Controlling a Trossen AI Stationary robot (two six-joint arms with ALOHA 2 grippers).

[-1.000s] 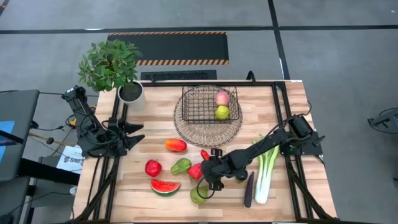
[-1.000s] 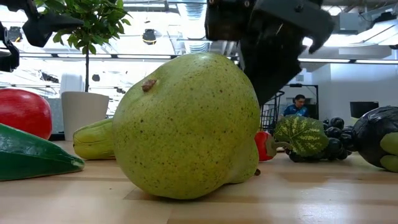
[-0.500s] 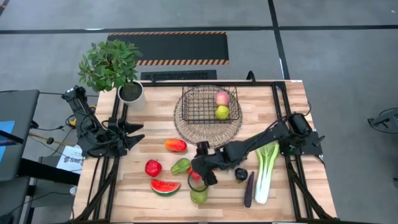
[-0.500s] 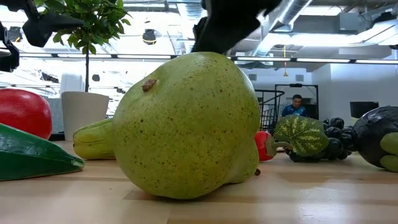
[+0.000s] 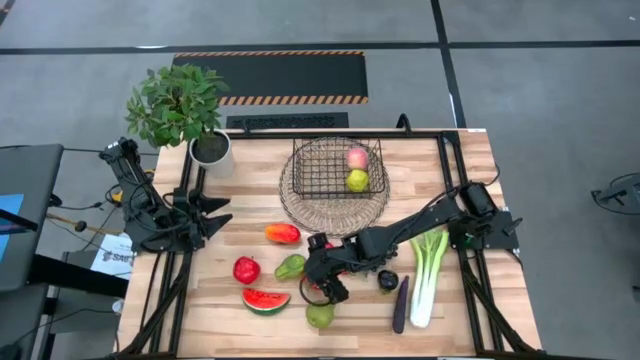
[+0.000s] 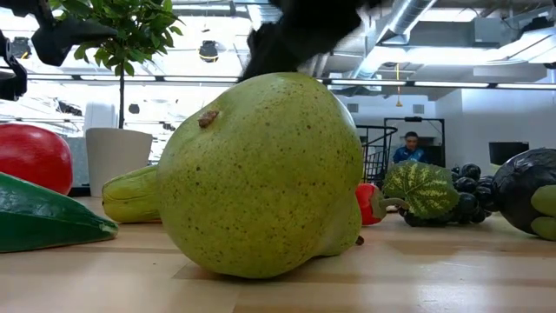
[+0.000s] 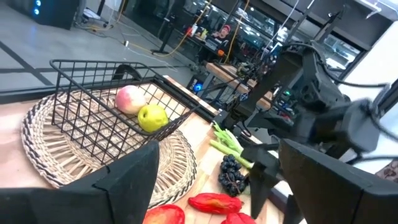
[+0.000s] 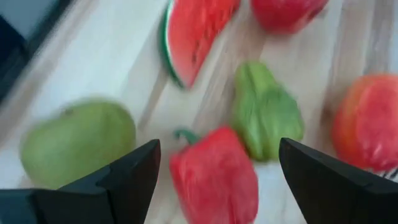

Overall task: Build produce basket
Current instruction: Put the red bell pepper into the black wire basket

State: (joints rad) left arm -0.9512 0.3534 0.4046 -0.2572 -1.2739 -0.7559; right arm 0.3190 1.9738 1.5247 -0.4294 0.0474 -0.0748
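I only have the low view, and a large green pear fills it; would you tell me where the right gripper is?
Observer: The right gripper hovers open over a red pepper, right next to your pear.
Operator: Thank you. Is anything in the basket yet?
Observer: Yes, the basket holds a peach and a yellow-green fruit.
Operator: And the left arm?
Observer: The left gripper waits open at the left edge of the table, holding nothing.

high: straight down, whole table (image 5: 250, 190) | low: level, close to pear (image 6: 261, 174) | shared: pear (image 5: 320, 316)
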